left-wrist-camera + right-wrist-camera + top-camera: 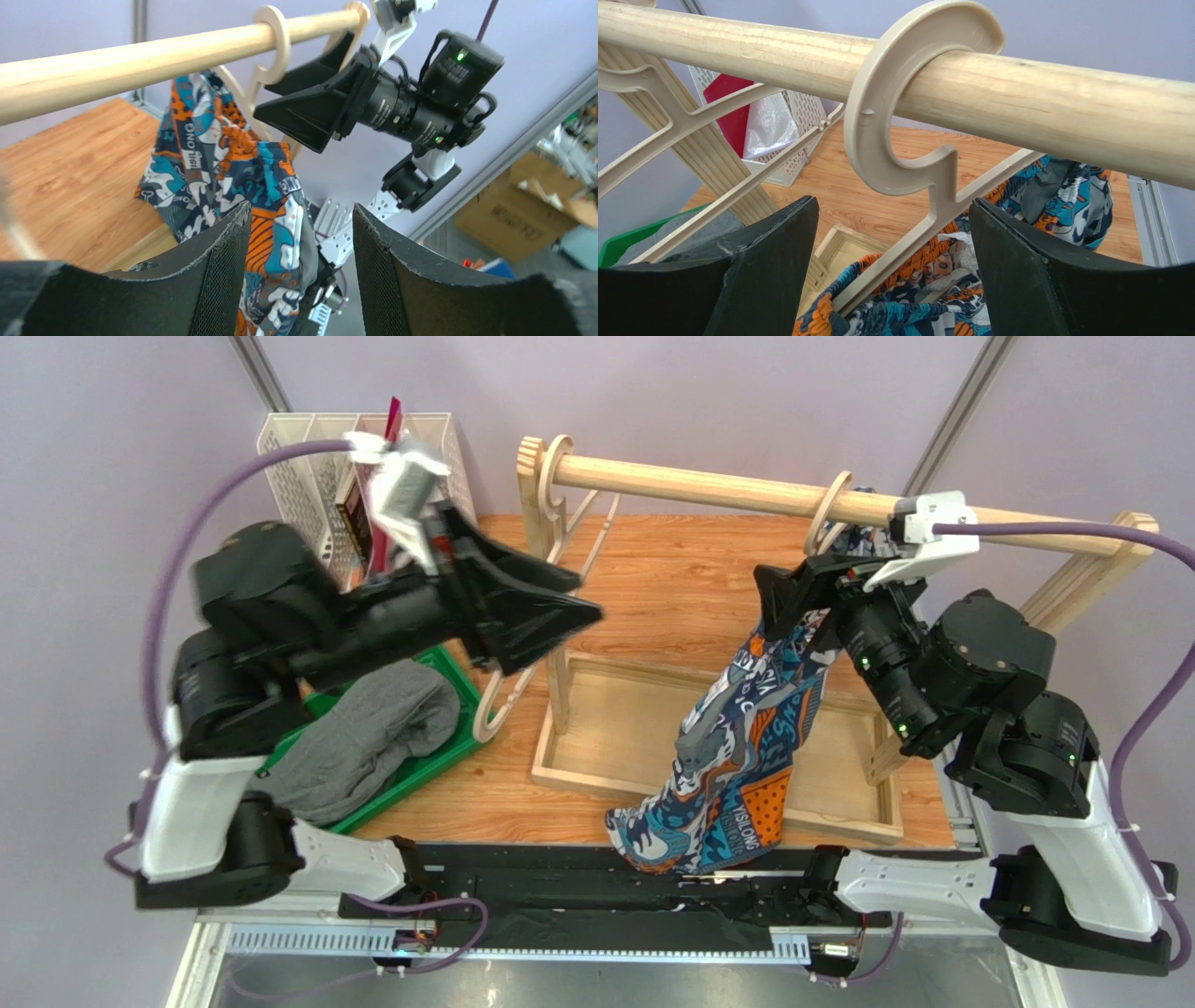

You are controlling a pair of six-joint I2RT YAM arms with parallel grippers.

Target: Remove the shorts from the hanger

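The patterned shorts (737,756) hang from a beige hanger (832,501) on the wooden rod (701,483), their legs drooping to the table's front edge. My right gripper (774,609) is open just below the rod. In the right wrist view its jaws (892,203) stand on either side of the hanger's neck, under the hook (892,105), with the shorts' waistband (1060,196) below. My left gripper (582,602) is open and empty in mid air, left of the shorts (231,168). The grey shorts (358,735) lie in a green tray (456,686).
An empty beige hanger (505,693) hangs at the rod's left end. The rack stands in a wooden tray base (617,728). A white mesh organiser (323,448) with a red item stands at the back left.
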